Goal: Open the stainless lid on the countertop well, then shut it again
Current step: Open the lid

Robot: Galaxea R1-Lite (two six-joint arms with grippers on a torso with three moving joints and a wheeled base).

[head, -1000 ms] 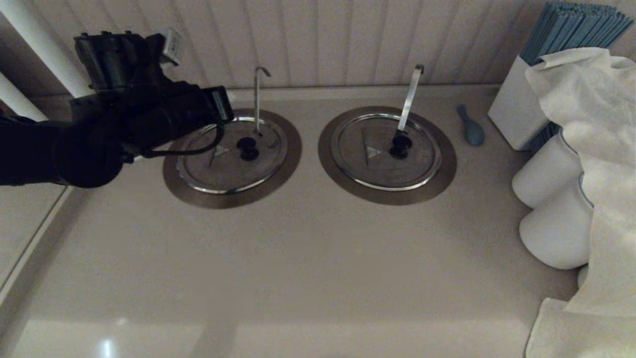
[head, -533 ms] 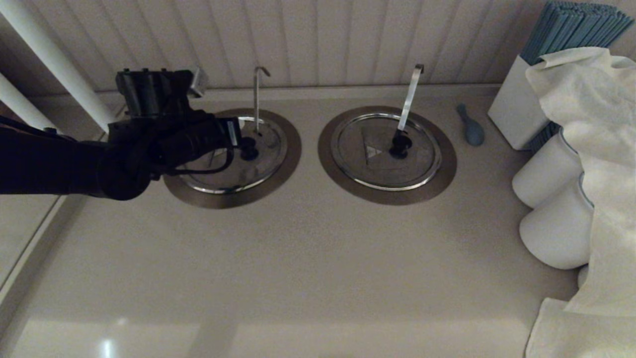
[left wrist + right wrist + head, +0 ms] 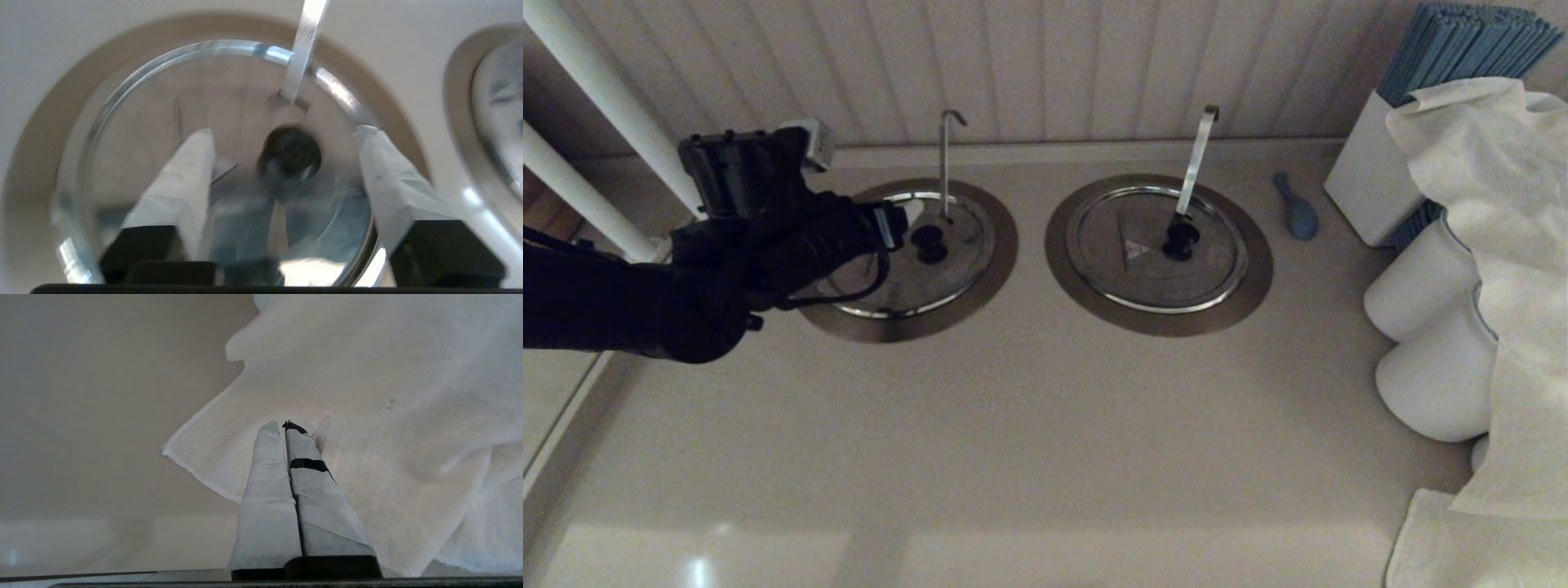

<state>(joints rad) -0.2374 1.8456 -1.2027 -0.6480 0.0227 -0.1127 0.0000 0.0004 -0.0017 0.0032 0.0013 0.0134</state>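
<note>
**A:** Where is your left gripper sitting?

**B:** Over the left-hand side of the bench, above the stainless lid. Your wrist camera shows the jaws spread wide, one taped finger on each side of the black knob and neither one touching it. In the head view the arm covers the lid's 9 o'clock half.

**A:** And the lid itself?

**B:** It lies flat and seated in the countertop well, with the brushed collar showing all round the uncovered part. The thin hooked rod stands up from the lid at about 12 o'clock of the knob, close to it.

**A:** What sits beside it?

**B:** At 3 o'clock you have the twin lid in its own ring, with the broader flat strip handle leaning up from its knob. Further along at 3 o'clock a small blue spoon lies on the bench.

**A:** Your right gripper?

**B:** Parked, jaws pressed together with nothing between them, above a white cloth.
</note>
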